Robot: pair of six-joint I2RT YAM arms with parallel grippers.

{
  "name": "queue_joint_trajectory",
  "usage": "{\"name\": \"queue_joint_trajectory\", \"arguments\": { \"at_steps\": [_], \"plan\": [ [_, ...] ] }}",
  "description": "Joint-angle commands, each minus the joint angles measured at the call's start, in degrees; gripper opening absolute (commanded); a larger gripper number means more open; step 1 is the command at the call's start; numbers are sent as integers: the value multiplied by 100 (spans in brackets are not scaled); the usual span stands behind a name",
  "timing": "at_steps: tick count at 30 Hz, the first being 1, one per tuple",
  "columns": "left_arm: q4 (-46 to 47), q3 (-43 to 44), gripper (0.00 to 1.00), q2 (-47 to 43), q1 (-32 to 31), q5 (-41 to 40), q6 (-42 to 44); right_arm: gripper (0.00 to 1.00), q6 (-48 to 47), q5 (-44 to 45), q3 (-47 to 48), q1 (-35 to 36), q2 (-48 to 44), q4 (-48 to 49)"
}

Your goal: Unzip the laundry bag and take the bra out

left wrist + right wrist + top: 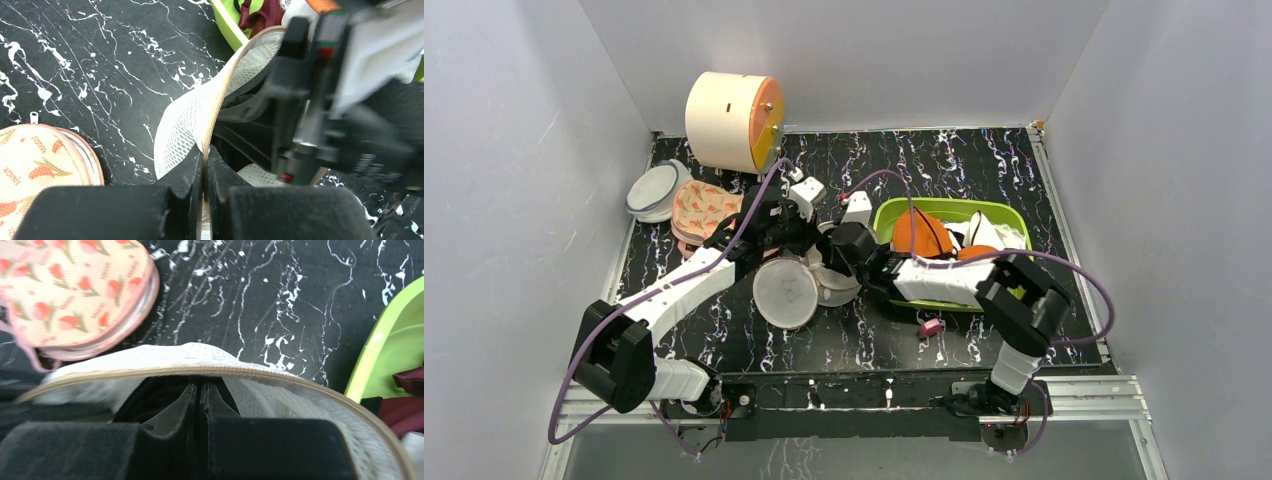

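Bag: white mesh dome-shaped laundry bag (786, 293), mid-tabletop, halves seemingly splayed (zip state unclear).
Left claw (205, 150): pressed together on the bag's tan rim.
Right claw (200, 387): pressed together, seemingly pinching the black item inside the bag.
Other bra: orange-cupped, black-strapped bra (916, 234) lies in the green plastic tub (944, 203), toward the tabletop's right edge.
Remaining: pulling the black item, probably the bra, out of the bag.

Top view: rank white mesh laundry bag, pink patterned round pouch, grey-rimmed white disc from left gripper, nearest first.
1. White mesh laundry bag, pinched in left gripper.
2. Pink patterned round pouch, to the left.
3. Grey-rimmed white disc, farther left.
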Motion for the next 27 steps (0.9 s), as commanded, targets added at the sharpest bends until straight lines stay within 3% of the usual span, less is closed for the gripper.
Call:
{"name": "queue_joint_trajectory", "arguments": {
  "at_steps": [1, 13, 27],
  "plan": [
    [85, 50, 0, -168, -21, 45, -19, 0, -137, -467, -183, -4, -721, -54],
    [84, 32, 0, -165, -40, -92, -8, 0, -131, -1269, -333, -4, -1925, -637],
    [52, 32, 0, -196, -134, -199, 20, 0, 155, -999, -330, -13, -3273, -1174]
  ]
}}
